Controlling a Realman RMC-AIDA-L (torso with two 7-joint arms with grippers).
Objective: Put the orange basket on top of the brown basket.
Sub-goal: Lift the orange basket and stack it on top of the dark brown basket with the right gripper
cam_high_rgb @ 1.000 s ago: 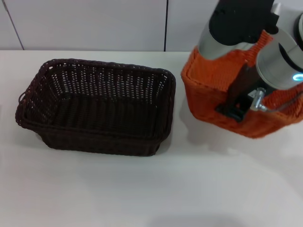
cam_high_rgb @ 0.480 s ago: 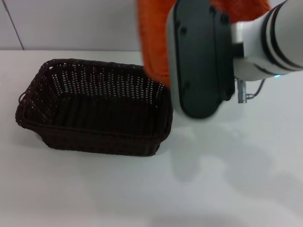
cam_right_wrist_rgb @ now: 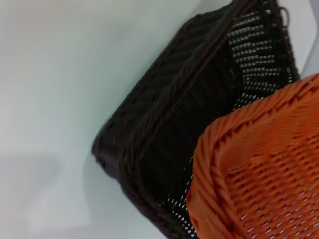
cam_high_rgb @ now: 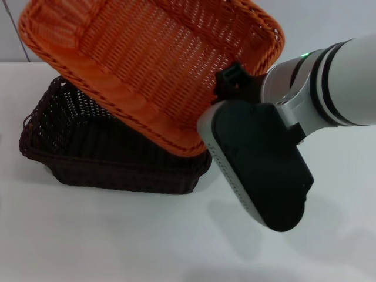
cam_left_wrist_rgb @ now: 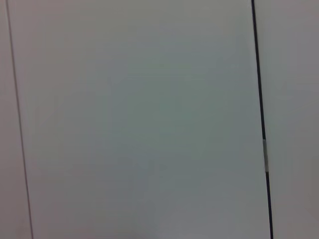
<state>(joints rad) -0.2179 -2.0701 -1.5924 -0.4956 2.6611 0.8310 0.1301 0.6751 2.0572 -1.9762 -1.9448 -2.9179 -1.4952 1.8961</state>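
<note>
Orange basket tilted above brown basket

White right arm with dark bands, green light, black rounded wrist housing

Even, diffuse light is falling from above, leaving the white desk bright without harsh glare. Soft grey shadows are pooling under the right arm's housing and along the brown basket. The orange basket is glowing vividly, its weave staying readable, though its near rim is smearing slightly. In the right wrist view the desk is looking hazy and the weave of both baskets is going soft. The left wrist view is showing only flat, dim, greyish panels with dark seams.
</note>
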